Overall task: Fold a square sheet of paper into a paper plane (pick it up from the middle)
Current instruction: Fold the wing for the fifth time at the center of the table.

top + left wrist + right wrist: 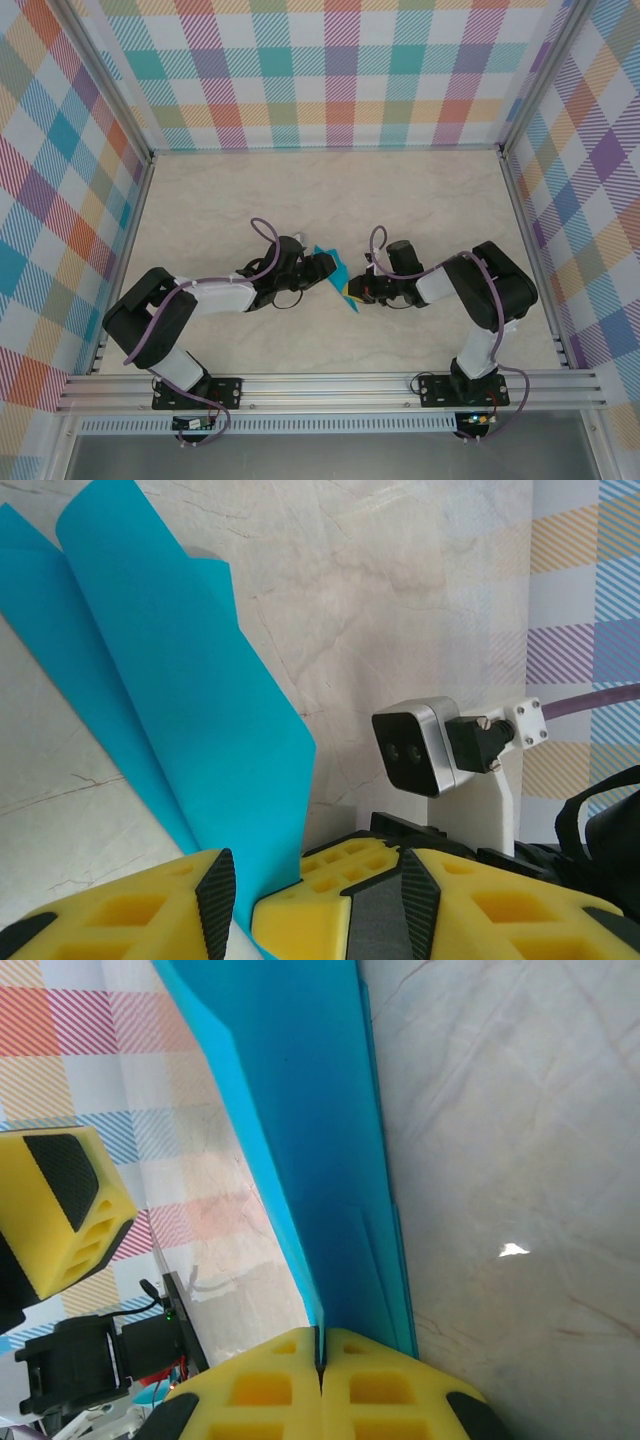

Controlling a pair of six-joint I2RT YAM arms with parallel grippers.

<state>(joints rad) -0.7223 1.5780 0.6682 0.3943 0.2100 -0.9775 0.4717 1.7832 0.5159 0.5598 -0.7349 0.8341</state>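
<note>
right gripper (320, 1360): jaws pressed together on the square sheet of paper (300, 1110), a little in from the middle of the tabletop's (420, 200) near edge. I judge it is anchoring the layers so a crease can be set.
sheet: held up on edge between the two tools, doubled over.
left gripper (326, 267): just beyond, jaws half spread and pinching nothing. It looks ready to take hold or press.
left wrist view: shows the layers splaying into a loose curl, the sheet running down beside one pad, and the right arm's camera (415, 745).
right wrist view: shows the layers clamped flush, with one left finger (60, 1210) clear of the paper.
</note>
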